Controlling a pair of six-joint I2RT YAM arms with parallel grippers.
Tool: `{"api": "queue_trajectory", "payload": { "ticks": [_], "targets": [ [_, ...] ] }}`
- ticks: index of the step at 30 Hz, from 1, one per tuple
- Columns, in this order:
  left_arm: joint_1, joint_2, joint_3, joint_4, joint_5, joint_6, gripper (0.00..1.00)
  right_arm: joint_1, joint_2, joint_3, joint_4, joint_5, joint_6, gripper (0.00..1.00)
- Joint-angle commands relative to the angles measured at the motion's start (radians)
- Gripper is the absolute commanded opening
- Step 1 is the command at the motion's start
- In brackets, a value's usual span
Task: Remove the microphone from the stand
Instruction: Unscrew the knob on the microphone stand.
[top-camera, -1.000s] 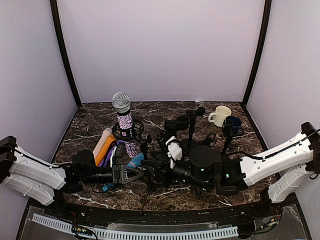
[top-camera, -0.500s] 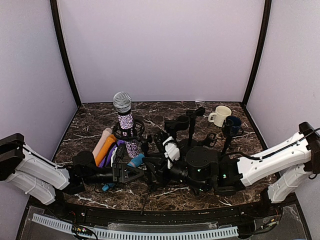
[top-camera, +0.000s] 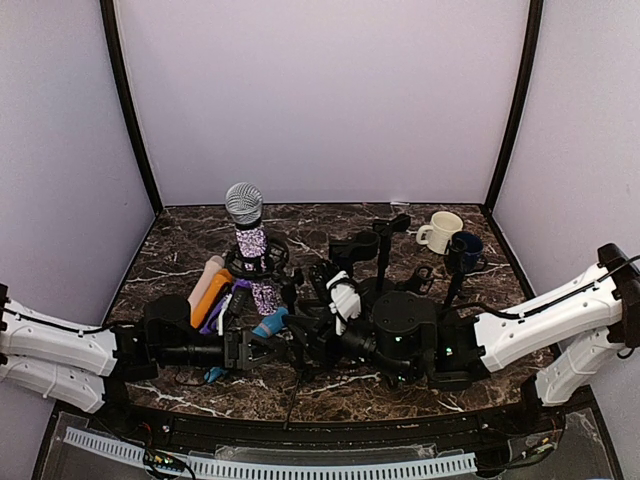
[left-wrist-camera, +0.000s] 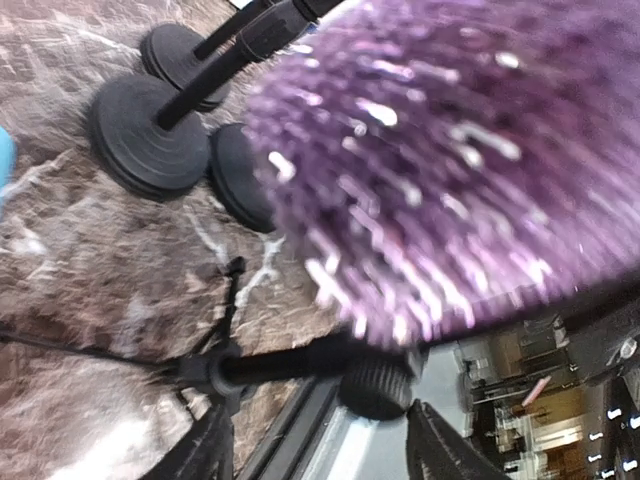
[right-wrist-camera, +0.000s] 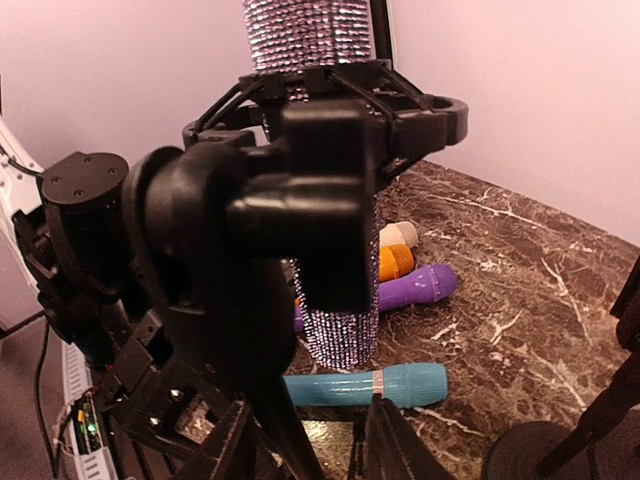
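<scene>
I am looking at the sparkly microphone (top-camera: 250, 243), which is standing upright in the stand (top-camera: 262, 268) at the left middle of the marble table (top-camera: 170, 250). Its grille head is pointing up and its glittering body is passing down through the black ring clip (right-wrist-camera: 320, 170).

The left gripper (top-camera: 247, 350) is sitting low, just in front of the stand's foot. In its wrist view the fingers (left-wrist-camera: 428, 450) are standing spread apart with nothing pinched between them. The microphone's purple body is filling the upper right of that view as a close blur.

The right gripper (right-wrist-camera: 305, 445) is lying in from the right, near the clip. Its fingers (right-wrist-camera: 388, 440) are parted, and the stand's thin pole is running down between them. A gap is showing on one side, so they are not pinching the pole.

Beyond the stand, a teal microphone (right-wrist-camera: 365, 385), a purple one (right-wrist-camera: 415, 285) and an orange one (right-wrist-camera: 395, 262) are lying flat on the table. Round black bases (left-wrist-camera: 150, 130) are standing near the centre. A cream mug (top-camera: 440, 230) and a dark blue mug (top-camera: 465, 248) are sitting side by side at the back right.
</scene>
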Motion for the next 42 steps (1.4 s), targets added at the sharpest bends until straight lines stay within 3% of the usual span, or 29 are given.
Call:
{"api": "queue_trajectory", "payload": {
  "ticks": [1,7,12,17,24,31,42],
  "targets": [
    [-0.004,-0.173,0.017,-0.328,-0.129,0.189,0.65,-0.005,-0.035,0.0,0.045,0.016,0.006,0.43],
    [-0.005,-0.361,0.02,-0.469,-0.161,0.358,0.66,-0.005,-0.07,-0.019,0.044,0.01,0.011,0.54],
    [-0.051,-0.447,0.066,-0.487,-0.133,0.638,0.64,-0.006,-0.122,-0.057,0.044,0.016,0.025,0.58],
    [-0.204,-0.387,0.162,-0.536,-0.303,0.863,0.58,-0.006,-0.169,-0.106,0.044,0.05,0.043,0.6],
    [-0.297,-0.204,0.256,-0.539,-0.426,1.102,0.54,-0.012,-0.206,-0.149,0.049,0.072,0.06,0.62],
    [-0.3,-0.117,0.27,-0.486,-0.463,1.219,0.55,-0.023,-0.214,-0.156,0.053,0.072,0.057,0.63],
    [-0.288,-0.05,0.297,-0.49,-0.527,1.255,0.56,-0.035,-0.217,-0.164,0.059,0.059,0.063,0.63]
  ]
}}
